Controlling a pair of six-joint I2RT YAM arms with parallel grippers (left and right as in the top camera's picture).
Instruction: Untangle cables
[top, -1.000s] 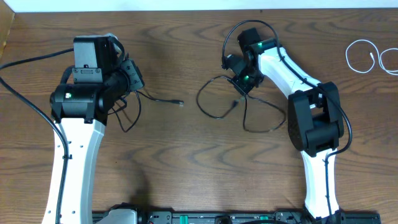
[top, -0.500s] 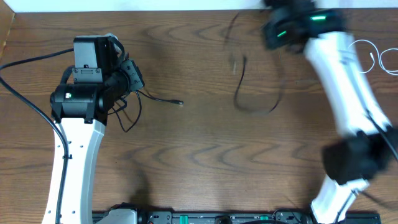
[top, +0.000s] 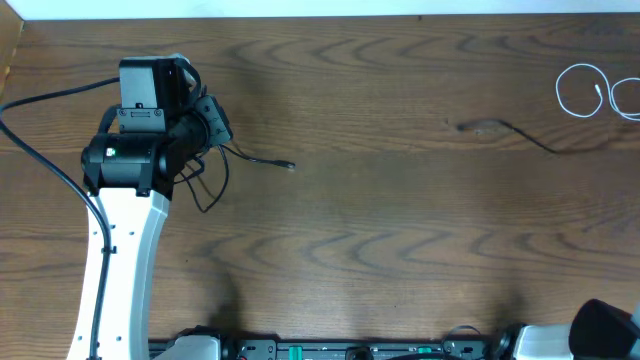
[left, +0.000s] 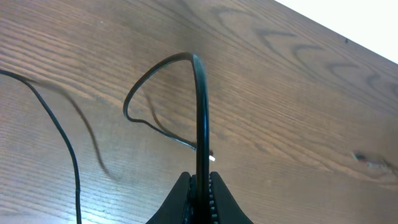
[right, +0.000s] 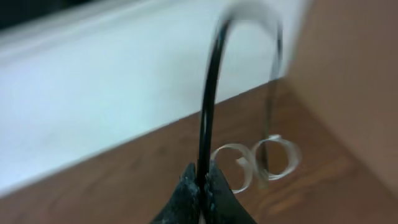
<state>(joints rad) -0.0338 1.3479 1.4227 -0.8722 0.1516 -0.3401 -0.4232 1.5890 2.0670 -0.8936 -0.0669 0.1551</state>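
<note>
1. Right wrist view: a thin black cord (right: 208, 106) is arching up from the right tool (right: 201, 185), which is clamping it, with a coiled white cord (right: 252, 163) lying beyond.
2. A second thin black cord (left: 199, 112) is being pinched by the left tool (left: 201, 185) over the brown wooden worktop (left: 298, 74).
3. Carrying the right tool's cord off to the right is probably happening now. Next is calling for laying each cord down separately.

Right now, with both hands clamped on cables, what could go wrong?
The right hand pinches a black cable in a motion-blurred view; its grip could slip or the loose tail whip. That cable hangs near the coiled white cable and could snag it. The left hand's own black cord arches stiffly above its grip; tightening could kink it.
</note>
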